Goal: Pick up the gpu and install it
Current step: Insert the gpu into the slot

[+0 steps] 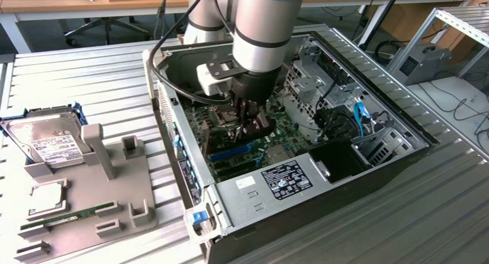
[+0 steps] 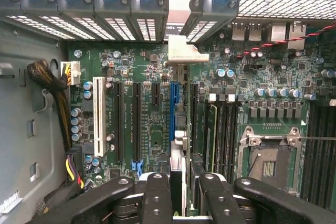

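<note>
GPU (image 1: 229,139) held edge-on in my claw (image 1: 253,129), standing upright over blue slot (image 2: 174,109) on motherboard (image 2: 147,114), inside open case (image 1: 367,161). Claw clamped on card's top edge; bracket (image 2: 185,52) toward case rear wall. Case lies on bench (image 1: 91,81), toward its middle. Grey fixture (image 1: 91,189) near bench's left edge in exterior view, hard drive (image 1: 50,141) beside it.
</note>
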You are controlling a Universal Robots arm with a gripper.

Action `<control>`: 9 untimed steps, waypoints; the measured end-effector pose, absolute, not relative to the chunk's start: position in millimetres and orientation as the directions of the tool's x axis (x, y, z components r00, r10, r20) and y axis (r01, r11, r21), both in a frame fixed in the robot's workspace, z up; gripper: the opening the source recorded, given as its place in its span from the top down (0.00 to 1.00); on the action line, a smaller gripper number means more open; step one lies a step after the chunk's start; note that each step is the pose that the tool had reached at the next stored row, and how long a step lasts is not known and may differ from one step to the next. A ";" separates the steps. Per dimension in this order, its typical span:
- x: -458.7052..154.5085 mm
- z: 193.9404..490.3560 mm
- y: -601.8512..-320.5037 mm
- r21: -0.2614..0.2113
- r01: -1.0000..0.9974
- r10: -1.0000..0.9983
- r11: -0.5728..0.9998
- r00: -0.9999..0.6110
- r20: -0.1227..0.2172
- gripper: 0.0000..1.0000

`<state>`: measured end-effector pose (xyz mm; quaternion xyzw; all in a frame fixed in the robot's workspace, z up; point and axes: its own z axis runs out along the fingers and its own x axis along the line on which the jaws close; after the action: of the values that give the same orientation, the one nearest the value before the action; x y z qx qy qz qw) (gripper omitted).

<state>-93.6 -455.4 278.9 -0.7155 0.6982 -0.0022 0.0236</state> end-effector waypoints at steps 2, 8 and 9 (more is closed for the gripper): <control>-94.7 278.8 -455.5 -0.037 -0.999 -0.999 -0.024 0.025 -0.030 0.74; -108.8 278.3 -455.4 -0.037 -0.999 -0.999 -0.021 0.023 -0.030 0.74; -110.5 278.3 -455.4 -0.037 -0.999 -0.999 -0.021 0.023 -0.030 0.74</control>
<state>-110.5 -455.4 278.3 -0.7146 0.6991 -0.0023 0.0236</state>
